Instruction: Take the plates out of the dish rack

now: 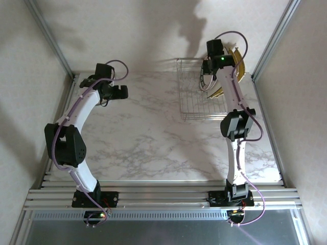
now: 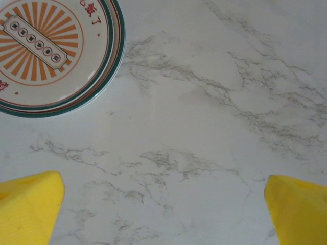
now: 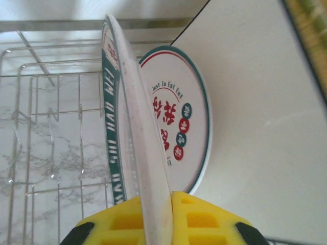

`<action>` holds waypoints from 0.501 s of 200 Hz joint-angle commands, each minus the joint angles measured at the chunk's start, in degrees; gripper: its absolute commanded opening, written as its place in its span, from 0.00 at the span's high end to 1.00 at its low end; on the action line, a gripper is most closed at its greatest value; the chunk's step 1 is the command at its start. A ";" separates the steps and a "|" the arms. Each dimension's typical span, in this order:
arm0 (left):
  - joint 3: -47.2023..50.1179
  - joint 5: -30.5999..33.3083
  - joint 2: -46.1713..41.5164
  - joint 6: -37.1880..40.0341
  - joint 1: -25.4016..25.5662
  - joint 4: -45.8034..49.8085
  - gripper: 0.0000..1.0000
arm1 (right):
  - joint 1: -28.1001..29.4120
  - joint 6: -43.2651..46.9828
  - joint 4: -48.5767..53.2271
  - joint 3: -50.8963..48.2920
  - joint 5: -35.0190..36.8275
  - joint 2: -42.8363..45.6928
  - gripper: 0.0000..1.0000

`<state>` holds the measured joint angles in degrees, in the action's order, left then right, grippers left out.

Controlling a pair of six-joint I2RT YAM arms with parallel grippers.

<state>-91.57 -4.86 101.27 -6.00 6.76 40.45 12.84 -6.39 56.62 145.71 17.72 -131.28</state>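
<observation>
Your right fingers grip the rim of a round white plate with a green edge, upright in the dish rack. Your left fingers stand wide apart, empty.

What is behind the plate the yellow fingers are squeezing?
A round plate with red and green marks, then a white square plate. The squeezed plate hides part of the round one.

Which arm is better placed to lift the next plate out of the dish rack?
Right: the right claw is at the dish rack, shut on a standing round plate. The left claw is open over the table, beside a flat plate, far from it.
</observation>
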 commanded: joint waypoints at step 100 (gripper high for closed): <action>6.75 -0.69 -6.71 -1.82 3.33 -2.12 0.00 | 3.30 -8.32 -13.59 -47.35 -20.44 43.20 1.00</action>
<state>-85.71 -5.61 96.55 -6.70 9.08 38.59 16.12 -10.17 50.39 107.15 5.65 -95.33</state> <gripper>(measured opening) 0.996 0.105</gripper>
